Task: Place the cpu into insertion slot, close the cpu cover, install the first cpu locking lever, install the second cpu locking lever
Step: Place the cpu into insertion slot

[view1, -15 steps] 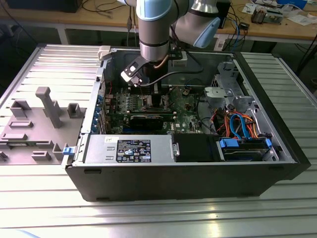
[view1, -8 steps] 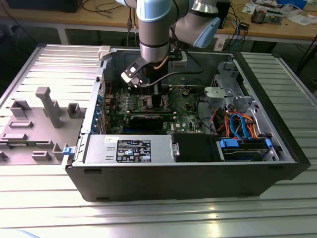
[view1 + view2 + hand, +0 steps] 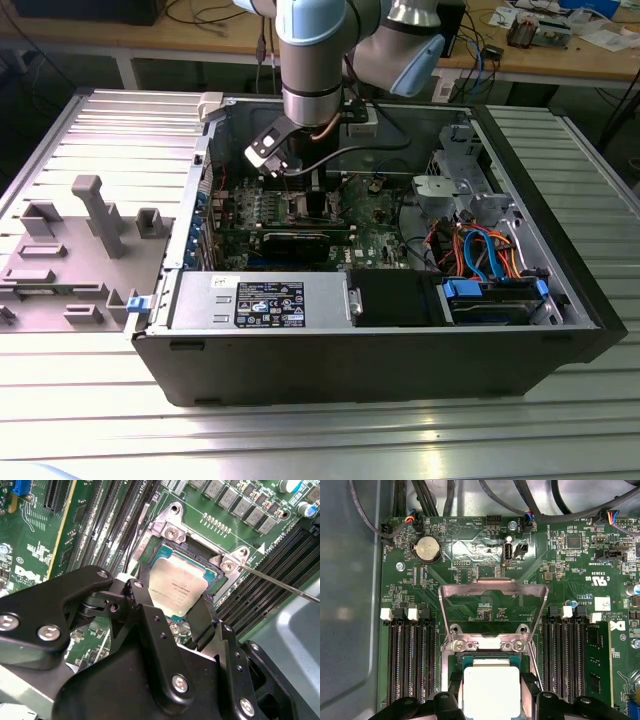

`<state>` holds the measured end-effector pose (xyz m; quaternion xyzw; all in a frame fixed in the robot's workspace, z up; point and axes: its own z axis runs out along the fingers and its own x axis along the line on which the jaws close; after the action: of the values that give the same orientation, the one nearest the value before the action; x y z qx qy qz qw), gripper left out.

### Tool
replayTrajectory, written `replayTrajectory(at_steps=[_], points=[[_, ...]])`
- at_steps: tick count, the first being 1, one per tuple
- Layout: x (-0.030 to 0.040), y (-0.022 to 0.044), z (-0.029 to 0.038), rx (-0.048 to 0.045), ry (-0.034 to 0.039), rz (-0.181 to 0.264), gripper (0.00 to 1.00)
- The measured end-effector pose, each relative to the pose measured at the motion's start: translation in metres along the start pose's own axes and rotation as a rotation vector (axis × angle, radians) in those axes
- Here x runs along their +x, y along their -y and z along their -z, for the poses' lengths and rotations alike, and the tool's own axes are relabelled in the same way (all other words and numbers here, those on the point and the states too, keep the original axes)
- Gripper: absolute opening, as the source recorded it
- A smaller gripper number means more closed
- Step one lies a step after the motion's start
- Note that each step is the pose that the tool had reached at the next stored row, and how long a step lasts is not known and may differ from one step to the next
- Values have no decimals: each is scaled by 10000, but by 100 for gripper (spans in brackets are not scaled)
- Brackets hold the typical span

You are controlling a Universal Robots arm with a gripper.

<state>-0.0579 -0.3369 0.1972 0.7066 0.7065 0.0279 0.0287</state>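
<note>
The cpu (image 3: 177, 587), a small square chip with a silver-grey top, sits level within the socket opening on the green motherboard (image 3: 37, 555); whether it is fully seated I cannot tell. My gripper (image 3: 172, 597) is over it, one black finger pressed against each of two opposite edges. In the first wrist view the cpu (image 3: 491, 690) shows between the same fingers (image 3: 455, 692). The cpu cover (image 3: 492, 587), a silvery frame with a window, is swung open beyond the socket. A thin locking lever (image 3: 285, 586) sticks out to one side. In the exterior view the gripper (image 3: 300, 185) reaches down inside the computer case.
Black memory slots (image 3: 410, 665) flank the socket on both sides. A black card (image 3: 295, 240), a power supply (image 3: 260, 300) and a drive cage with blue and orange cables (image 3: 490, 265) fill the case. A grey fixture (image 3: 90, 215) stands at the exterior view's left.
</note>
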Motion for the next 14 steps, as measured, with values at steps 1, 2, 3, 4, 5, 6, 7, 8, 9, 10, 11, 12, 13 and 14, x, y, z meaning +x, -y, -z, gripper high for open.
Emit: replayTrajectory(at_steps=[1, 2, 3, 4, 5, 6, 7, 8, 9, 10, 11, 12, 13, 14], points=[[1, -1, 7, 1, -3, -1, 54], [1, -1, 9, 1, 1, -2, 54], [-1, -1, 11, 2, 6, -5, 54], [-1, 0, 12, 5, 10, -18, 54], [-1, 0, 12, 6, 12, -28, 54], [-2, 0, 12, 7, 14, -40, 54], [-1, 0, 10, 8, 16, -50, 54], [3, 0, 8, 6, 16, -59, 54], [9, 0, 4, 7, 4, -67, 54], [14, 1, 3, 6, 16, -74, 54], [17, 1, 3, 7, 20, -76, 54], [20, 1, 0, 8, 19, -79, 54], [20, 1, -1, 8, 19, -82, 54], [21, 1, -1, 7, 19, -85, 54]])
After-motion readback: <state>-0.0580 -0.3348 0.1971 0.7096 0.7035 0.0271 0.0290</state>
